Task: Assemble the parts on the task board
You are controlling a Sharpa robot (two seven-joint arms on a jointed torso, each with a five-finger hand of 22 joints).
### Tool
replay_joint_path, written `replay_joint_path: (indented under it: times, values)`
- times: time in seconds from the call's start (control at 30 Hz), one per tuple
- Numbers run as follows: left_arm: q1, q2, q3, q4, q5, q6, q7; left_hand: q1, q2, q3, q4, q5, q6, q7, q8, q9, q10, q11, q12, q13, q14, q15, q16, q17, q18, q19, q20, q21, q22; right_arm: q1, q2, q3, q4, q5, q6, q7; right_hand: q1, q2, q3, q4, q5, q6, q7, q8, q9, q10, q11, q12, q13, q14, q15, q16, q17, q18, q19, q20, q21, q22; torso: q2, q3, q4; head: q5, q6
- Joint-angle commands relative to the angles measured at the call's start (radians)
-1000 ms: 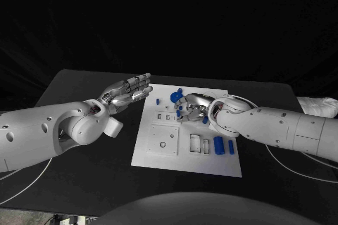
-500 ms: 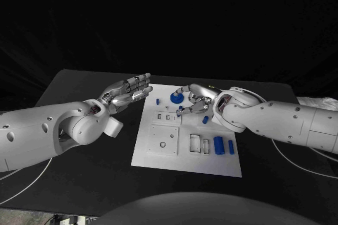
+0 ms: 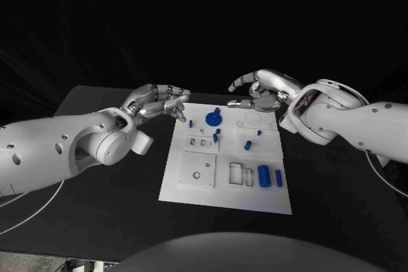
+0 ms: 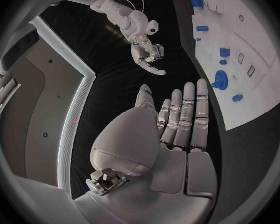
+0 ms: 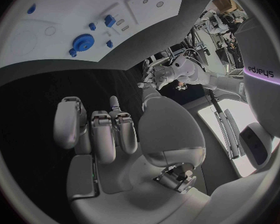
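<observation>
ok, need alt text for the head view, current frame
Two white robot arms hold their silver hands above the far end of a white task board on a black table: left hand and right hand both hold nothing. Small blue parts, including a round blue gear, sit on the board.

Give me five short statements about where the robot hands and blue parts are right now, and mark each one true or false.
1. The right robot hand holds a blue part. False: it holds nothing and hovers past the far edge of the task board.
2. The blue gear sits on the board's far half. True.
3. The left robot hand presses on the blue gear. False: it hangs beside the board's far left corner, touching no part.
4. Two blue cylinders lie side by side on the board's near right area. True.
5. All blue parts lie off the board on the black table. False: they are on the board.
</observation>
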Motion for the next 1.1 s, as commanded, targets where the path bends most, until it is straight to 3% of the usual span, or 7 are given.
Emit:
replay_joint_path:
  times: [0.03, 0.1, 0.2, 0.5, 0.8, 0.93, 1.1]
  values:
    - [0.043, 0.029, 0.003, -0.004, -0.215, -0.041, -0.268, -0.069, 0.007, -0.035, 0.017, -0.05, 0.096, -0.013, 0.074, 0.02, 0.369, -0.041, 0.279, 0.554, 0.258, -0.044, 0.365, 0.491, -0.011, 0.082, -0.046, 0.179, 0.133, 0.006, -0.032, -0.003, 0.014, 0.069, -0.032, 0.064, -0.044, 0.057, -0.007, 0.0, 0.13, 0.028, -0.003, 0.045, 0.027, 0.105, 0.002, 0.004, 0.263, 0.106, 0.004, 0.003, 0.263, -0.022, 0.038, 0.0, 0.05, 0.204, -0.012, 0.0055, -0.011, 0.006, 0.0]
    - [0.076, 0.057, 0.003, -0.012, -0.291, 0.031, -0.425, -0.149, 0.016, -0.065, 0.018, -0.091, 0.185, -0.039, 0.142, 0.046, 0.622, -0.06, 0.376, 0.921, 0.476, -0.056, 0.519, 0.857, -0.04, 0.187, -0.059, 0.391, 0.404, 0.009, -0.056, -0.005, 0.019, 0.09, -0.036, 0.068, -0.053, 0.073, -0.011, 0.004, 0.183, 0.03, -0.005, 0.087, 0.059, 0.105, 0.001, 0.004, 0.263, 0.106, 0.003, 0.003, 0.263, -0.027, 0.057, 0.0, 0.076, 0.211, -0.016, 0.01, -0.0157, 0.009, 0.0]
    - [0.11, 0.096, 0.004, -0.026, -0.371, 0.136, -0.606, -0.201, 0.026, -0.084, 0.017, -0.073, 0.25, -0.084, 0.219, 0.089, 0.779, -0.093, 0.404, 1.139, 0.659, -0.094, 0.577, 1.127, -0.076, 0.311, -0.087, 0.639, 0.745, 0.011, -0.082, -0.008, 0.023, 0.113, -0.035, 0.061, -0.081, 0.084, -0.037, 0.003, 0.237, 0.013, -0.006, 0.138, 0.105, 0.105, -0.001, 0.004, 0.263, 0.106, 0.002, 0.003, 0.263, -0.03, 0.067, -0.002, 0.092, 0.215, -0.022, 0.0161, -0.0249, 0.015, 0.0]
    - [0.173, 0.292, 0.004, -0.193, -0.472, 0.621, -0.938, -0.401, 0.05, -0.105, 0.016, -0.114, 0.384, -0.14, 0.245, 0.181, 0.779, -0.157, 0.404, 1.139, 0.659, -0.15, 0.577, 1.127, -0.144, 0.545, -0.142, 0.839, 1.135, 0.013, -0.13, -0.014, 0.022, 0.176, -0.021, 0.034, -0.092, 0.102, -0.081, 0.002, 0.25, -0.023, -0.003, 0.198, 0.161, 0.105, 0.003, 0.004, 0.263, 0.106, 0.004, 0.003, 0.263, -0.031, 0.07, 0.0, 0.101, 0.216, -0.036, 0.0323, -0.0565, 0.031, 0.0]
    - [0.181, 0.487, 0.005, -0.407, -0.495, 0.897, -1.017, -0.433, 0.05, -0.101, 0.013, -0.08, 0.366, -0.125, 0.146, 0.177, 0.779, -0.15, 0.404, 1.139, 0.659, -0.149, 0.577, 1.127, -0.152, 0.574, -0.144, 0.851, 1.172, 0.016, -0.156, -0.015, 0.046, 0.185, -0.014, 0.018, -0.104, 0.108, -0.109, 0.003, 0.236, -0.034, -0.001, 0.223, 0.183, 0.105, 0.004, 0.004, 0.263, 0.106, 0.006, 0.003, 0.263, -0.031, 0.07, 0.002, 0.103, 0.216, -0.033, 0.0411, -0.0734, 0.035, 0.0]
    - [0.18, 0.553, 0.007, -0.489, -0.504, 0.961, -1.033, -0.412, 0.049, -0.089, 0.006, 0.006, 0.371, -0.118, 0.093, 0.173, 0.779, -0.142, 0.404, 1.139, 0.659, -0.143, 0.577, 1.127, -0.15, 0.567, -0.137, 0.846, 1.162, 0.018, -0.159, -0.015, 0.047, 0.185, -0.002, 0.005, -0.102, 0.11, -0.111, 0.002, 0.239, -0.035, -0.001, 0.226, 0.186, 0.105, 0.005, 0.004, 0.263, 0.106, 0.006, 0.003, 0.263, -0.03, 0.066, 0.002, 0.099, 0.215, -0.03, 0.0464, -0.0761, 0.04, 0.0]
    - [0.175, 0.599, 0.007, -0.551, -0.511, 1.003, -1.043, -0.402, 0.048, -0.084, 0.008, 0.007, 0.362, -0.108, 0.048, 0.17, 0.779, -0.135, 0.404, 1.139, 0.659, -0.136, 0.577, 1.127, -0.145, 0.552, -0.131, 0.837, 1.141, 0.018, -0.152, -0.015, 0.039, 0.187, 0.013, -0.004, -0.085, 0.106, -0.119, 0.0, 0.239, -0.039, -0.001, 0.236, 0.195, 0.105, 0.006, 0.004, 0.263, 0.106, 0.007, 0.003, 0.263, -0.028, 0.06, 0.003, 0.094, 0.213, -0.034, 0.0457, -0.0752, 0.046, 0.0]
